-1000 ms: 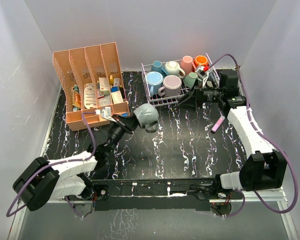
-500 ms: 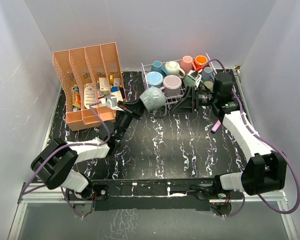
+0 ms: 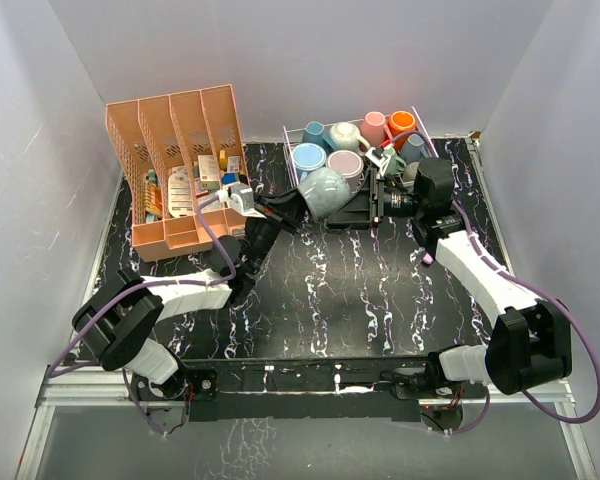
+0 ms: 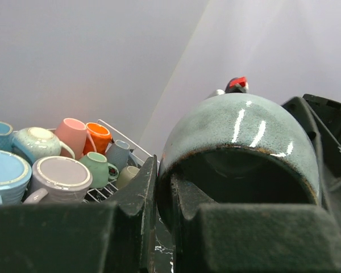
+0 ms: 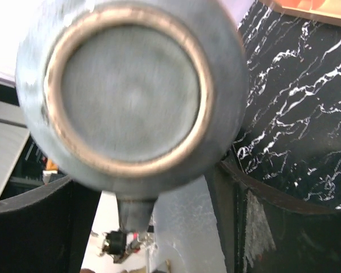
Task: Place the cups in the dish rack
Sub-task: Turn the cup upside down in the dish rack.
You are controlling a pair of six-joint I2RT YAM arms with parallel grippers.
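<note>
Since a second ago: raised already-held grey-green mug (image 3: 325,192) higher over worktop (image 3: 360,290); now hangs at near-left corner of dish rack (image 3: 291,160). Rim wall pinched by left hand (image 3: 280,208). Right hand (image 3: 372,203) spread wider, flanking mug's base, not gripping. Likely handover or direct drop-in next. Glossy rounded ceramic, brown unglazed foot ring; thin white wire rack; pastel racked mugs (image 3: 308,157) behind.

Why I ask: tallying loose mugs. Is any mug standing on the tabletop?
No: the top view shows all mugs in the dish rack except the grey-green mug in the left pincer.
</note>
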